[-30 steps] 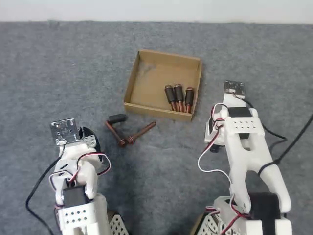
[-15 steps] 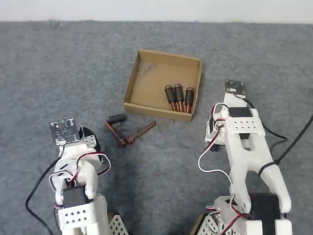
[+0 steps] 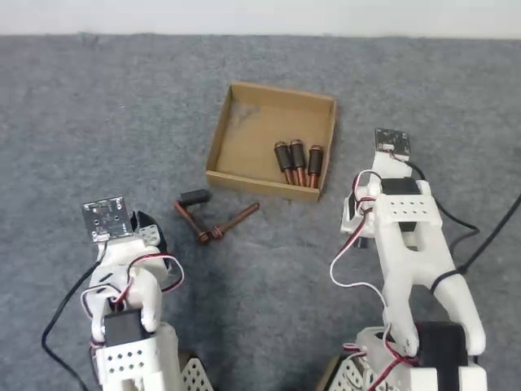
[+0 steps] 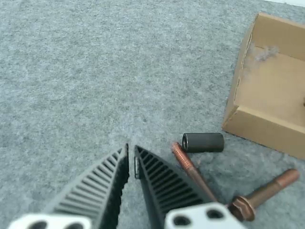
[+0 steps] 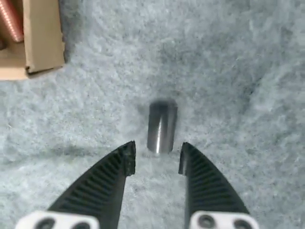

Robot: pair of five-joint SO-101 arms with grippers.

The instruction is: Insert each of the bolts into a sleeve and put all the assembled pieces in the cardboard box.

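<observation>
The cardboard box point(image 3: 244, 134) sits mid-table with three assembled pieces point(image 3: 298, 164) lying along its right wall. In front of it lie a black sleeve point(image 3: 195, 195) and two copper bolts point(image 3: 190, 221) point(image 3: 238, 219) whose heads meet. My left gripper point(image 4: 131, 153) is shut on nothing and stands short of the sleeve point(image 4: 203, 142) and the nearer bolt point(image 4: 190, 168). My right gripper point(image 5: 156, 153) is open. A second dark sleeve point(image 5: 162, 127) lies on the carpet just beyond its fingertips, in line with the gap. In the high view the right arm point(image 3: 403, 220) hides most of that sleeve.
Grey carpet covers the whole table. The box corner point(image 5: 44, 45) lies off to one side of the right gripper, with a bolt thread point(image 5: 11, 21) showing inside. The left arm point(image 3: 122, 277) stands at the front left.
The right arm's wrist has edged slightly to the right. The left arm, the box and the loose parts have stayed where they were.
</observation>
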